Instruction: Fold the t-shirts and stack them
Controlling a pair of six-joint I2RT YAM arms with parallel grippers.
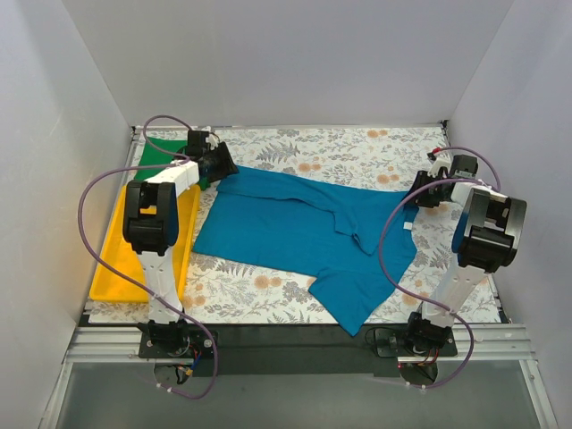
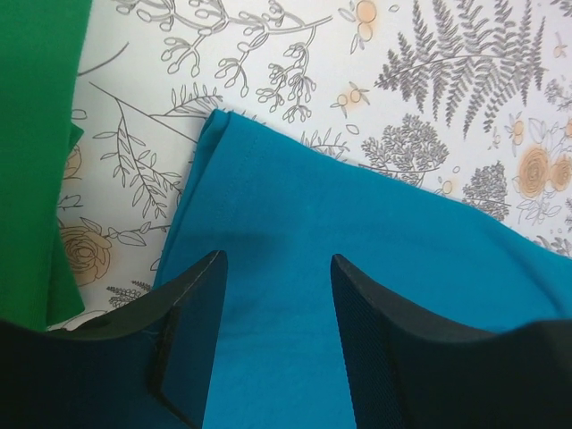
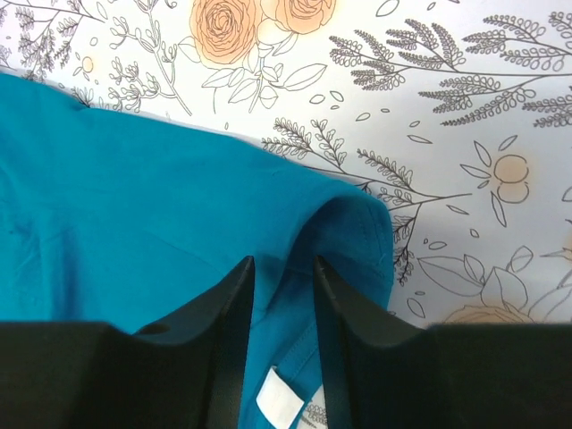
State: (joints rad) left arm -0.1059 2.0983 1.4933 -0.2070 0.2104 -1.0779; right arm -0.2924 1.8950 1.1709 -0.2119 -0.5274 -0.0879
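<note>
The two black fingers (image 2: 189,344) stand wide apart over the blue shirt (image 2: 295,214). A green shirt (image 2: 36,134) lies on the left, on the flowery surface (image 2: 420,80).

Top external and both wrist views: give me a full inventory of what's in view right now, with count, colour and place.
floral cloth: one, white with grey leaves and orange flowers, under everything.
teal-blue t-shirt: one, teal-blue, spread across the middle, partly folded.
green t-shirt: one, bright green, far left corner, beyond the tray.
yellow tray: one, yellow, along the left edge.
white label: one, white, on the teal-blue t-shirt near its right edge.
left gripper: one, black, open, over the teal-blue t-shirt's far left corner.
right gripper: one, black, fingers narrowly apart over that shirt's right edge; grip unclear.
</note>
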